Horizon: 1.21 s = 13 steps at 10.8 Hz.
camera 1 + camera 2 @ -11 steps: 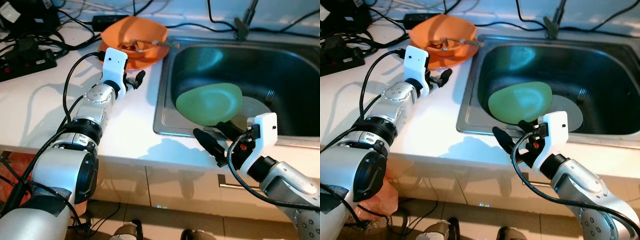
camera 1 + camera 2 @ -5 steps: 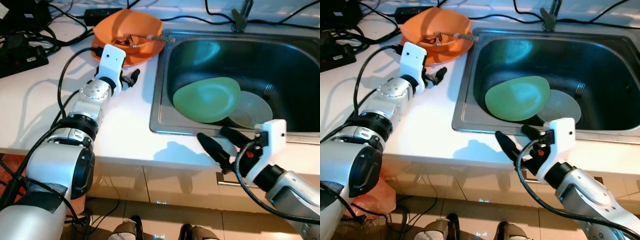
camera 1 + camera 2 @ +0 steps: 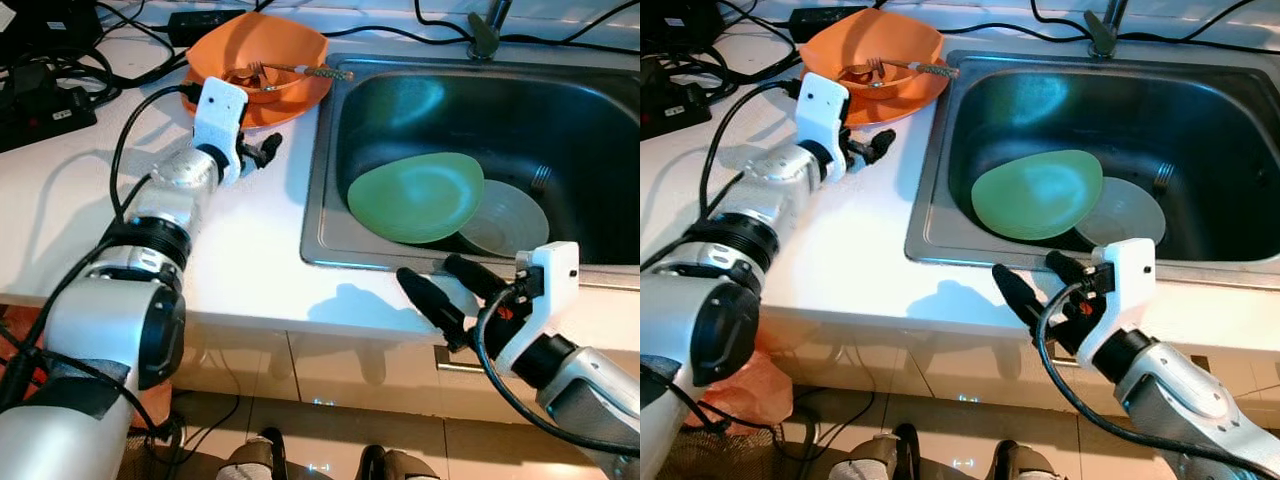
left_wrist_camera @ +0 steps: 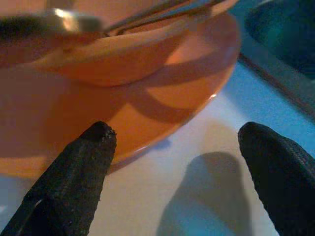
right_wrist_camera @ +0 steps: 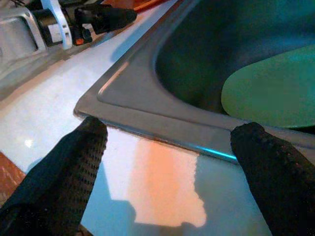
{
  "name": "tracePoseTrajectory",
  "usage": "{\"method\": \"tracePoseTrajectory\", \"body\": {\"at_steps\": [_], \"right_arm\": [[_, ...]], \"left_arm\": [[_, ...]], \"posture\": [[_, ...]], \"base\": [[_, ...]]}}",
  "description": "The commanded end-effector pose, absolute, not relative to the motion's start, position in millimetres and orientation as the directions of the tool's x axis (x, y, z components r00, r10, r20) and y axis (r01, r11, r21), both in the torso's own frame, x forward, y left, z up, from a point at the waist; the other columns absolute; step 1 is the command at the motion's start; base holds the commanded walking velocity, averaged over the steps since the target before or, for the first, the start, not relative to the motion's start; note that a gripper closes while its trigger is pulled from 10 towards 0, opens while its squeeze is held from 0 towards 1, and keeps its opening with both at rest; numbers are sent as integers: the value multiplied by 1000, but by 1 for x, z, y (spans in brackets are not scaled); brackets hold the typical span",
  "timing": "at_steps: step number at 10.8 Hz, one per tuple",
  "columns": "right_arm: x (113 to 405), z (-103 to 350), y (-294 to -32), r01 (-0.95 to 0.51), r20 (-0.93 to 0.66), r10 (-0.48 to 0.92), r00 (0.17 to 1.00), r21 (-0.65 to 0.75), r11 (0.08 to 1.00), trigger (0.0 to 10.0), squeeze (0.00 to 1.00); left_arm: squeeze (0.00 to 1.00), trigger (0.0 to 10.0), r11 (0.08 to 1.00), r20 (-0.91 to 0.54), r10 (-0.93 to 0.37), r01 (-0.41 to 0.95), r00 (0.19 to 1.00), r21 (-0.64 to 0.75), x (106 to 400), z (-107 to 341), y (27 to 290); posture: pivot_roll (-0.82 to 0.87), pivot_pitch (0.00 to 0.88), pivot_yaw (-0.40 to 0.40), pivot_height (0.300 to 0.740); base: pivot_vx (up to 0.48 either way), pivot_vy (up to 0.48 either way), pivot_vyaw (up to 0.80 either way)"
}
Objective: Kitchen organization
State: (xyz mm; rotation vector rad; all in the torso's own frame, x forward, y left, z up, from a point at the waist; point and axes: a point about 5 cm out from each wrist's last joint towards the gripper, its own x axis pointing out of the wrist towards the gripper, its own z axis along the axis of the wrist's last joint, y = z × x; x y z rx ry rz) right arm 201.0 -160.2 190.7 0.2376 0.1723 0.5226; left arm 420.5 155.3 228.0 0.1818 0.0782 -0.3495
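Observation:
An orange plate [image 3: 300,95] with an orange bowl [image 4: 113,64] on it stands on the white counter left of the sink, and a fork [image 3: 292,70] lies in the bowl. My left gripper [image 3: 268,150] is open just in front of the plate's rim, fingers low over the counter. In the sink a green plate [image 3: 415,197] leans on a pale grey plate [image 3: 505,222]. My right gripper [image 3: 428,270] is open at the counter's front edge, just before the sink's near rim [image 5: 162,125], with nothing between its fingers.
The steel sink [image 3: 322,150] fills the right side, with a faucet base [image 3: 487,30] behind it and a fork [image 3: 541,178] inside. A black power strip [image 3: 45,100] and cables lie at the back left. Cabinet fronts and tiled floor are below the counter edge.
The camera has shifted slightly. Both grippers stay open, the left near the orange plate and the right by the sink's front rim.

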Motion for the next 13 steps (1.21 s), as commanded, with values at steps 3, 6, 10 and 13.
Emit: {"method": "tracePoseTrajectory", "body": {"at_steps": [3, 6, 10, 13], "right_arm": [[199, 187, -160, -464, -136, 514, 847, 283, 839, 10000, 0], [202, 185, -158, -463, -136, 514, 847, 287, 839, 10000, 0], [206, 183, -158, -460, -134, 510, 849, 287, 840, 10000, 0], [207, 183, -158, -461, -133, 511, 849, 285, 840, 10000, 0]], "left_arm": [[0, 10000, 902, -342, -408, 432, 847, -5, 407, 173, 143], [0, 10000, 889, -362, -432, 458, 826, -16, 406, 171, 142], [0, 10000, 910, -360, -370, 412, 856, 44, 408, 179, 160], [0, 10000, 909, -411, -375, 418, 831, 15, 405, 173, 165]], "posture": [[-232, 255, 22, 740], [-223, 247, 25, 740], [-205, 230, 26, 740], [-206, 227, 24, 740]], "base": [[0, 0, 0], [0, 0, 0], [0, 0, 0], [0, 0, 0]]}}
